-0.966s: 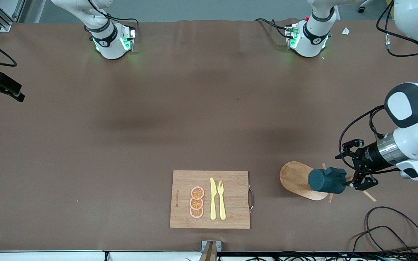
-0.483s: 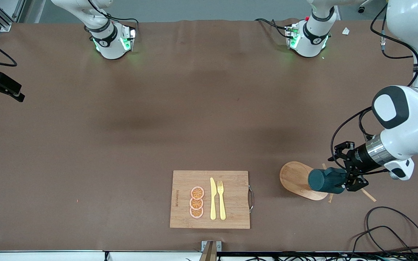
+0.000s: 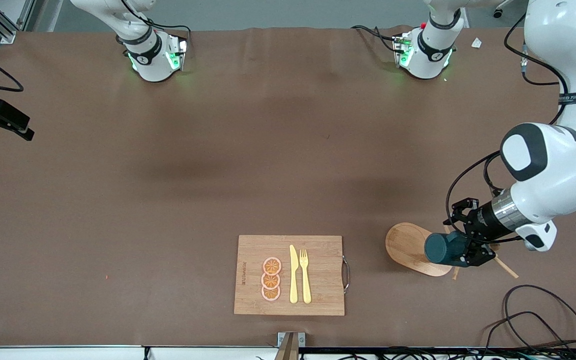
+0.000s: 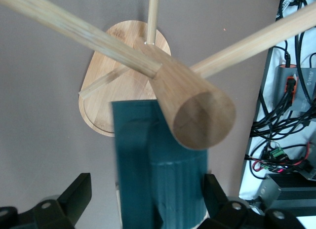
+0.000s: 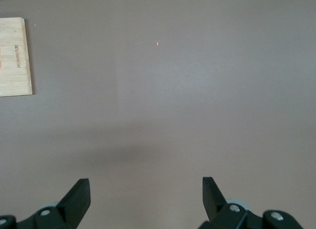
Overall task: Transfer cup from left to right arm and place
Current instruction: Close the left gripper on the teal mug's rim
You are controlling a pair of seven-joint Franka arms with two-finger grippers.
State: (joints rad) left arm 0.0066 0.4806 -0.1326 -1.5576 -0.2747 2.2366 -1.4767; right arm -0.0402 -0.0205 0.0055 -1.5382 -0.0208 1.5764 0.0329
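Left gripper [image 3: 469, 243] straddles the cup [image 3: 444, 248] on the peg rack [image 3: 413, 248] near the table's front edge, fingers spread; right gripper [image 5: 146, 199] waits, wide

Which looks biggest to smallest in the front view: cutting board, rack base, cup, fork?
1. cutting board
2. rack base
3. cup, raised on the rack, so slightly nearer the camera
4. fork, longer than the cup but far thinner
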